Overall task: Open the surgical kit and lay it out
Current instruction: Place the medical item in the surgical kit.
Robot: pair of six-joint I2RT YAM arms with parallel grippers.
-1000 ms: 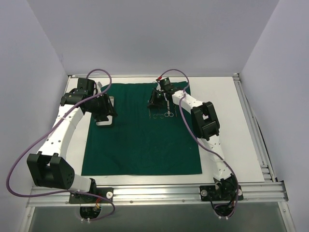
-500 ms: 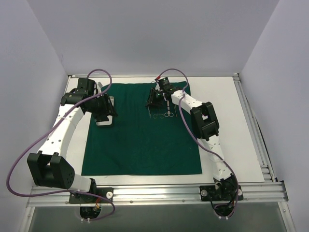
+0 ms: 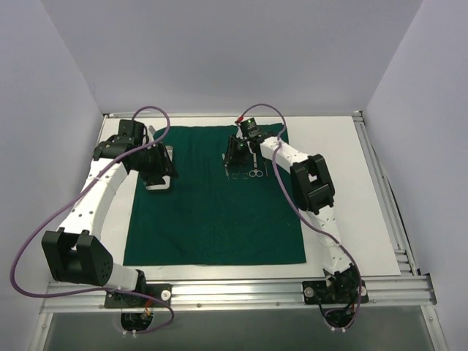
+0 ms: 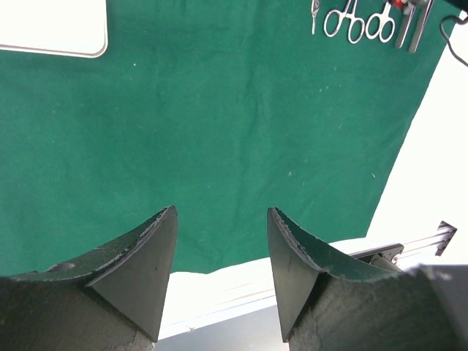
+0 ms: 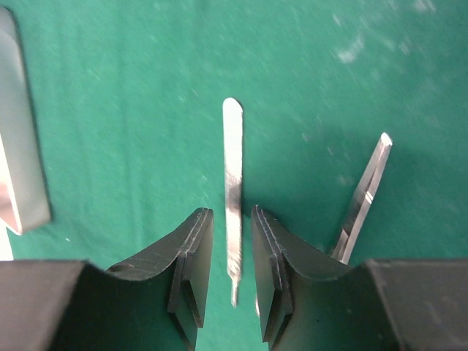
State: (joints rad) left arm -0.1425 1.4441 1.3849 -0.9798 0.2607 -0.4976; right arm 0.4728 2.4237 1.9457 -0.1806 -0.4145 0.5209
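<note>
Right gripper (image 5: 230, 212) slightly parted, straddling flat steel instrument (image 5: 232, 146) without touching it. It lies on green cloth (image 5: 131, 88), long axis 12–6, rounded end at 12. Second instrument (image 5: 363, 194) at 3, tray (image 5: 18, 139) at 9. Left gripper (image 4: 221, 212) wide apart, empty, over cloth.

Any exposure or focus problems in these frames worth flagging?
Left wrist: the steel tray is blown out to white, no detail. Right wrist: soft focus, the flat instrument and green cloth slightly blurred. Top external: evenly lit.

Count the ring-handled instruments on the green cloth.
2. The left ring-handled instrument and the right ring-handled instrument lie side by side on the green cloth near its far edge, right of the right gripper, which may hide others.
</note>
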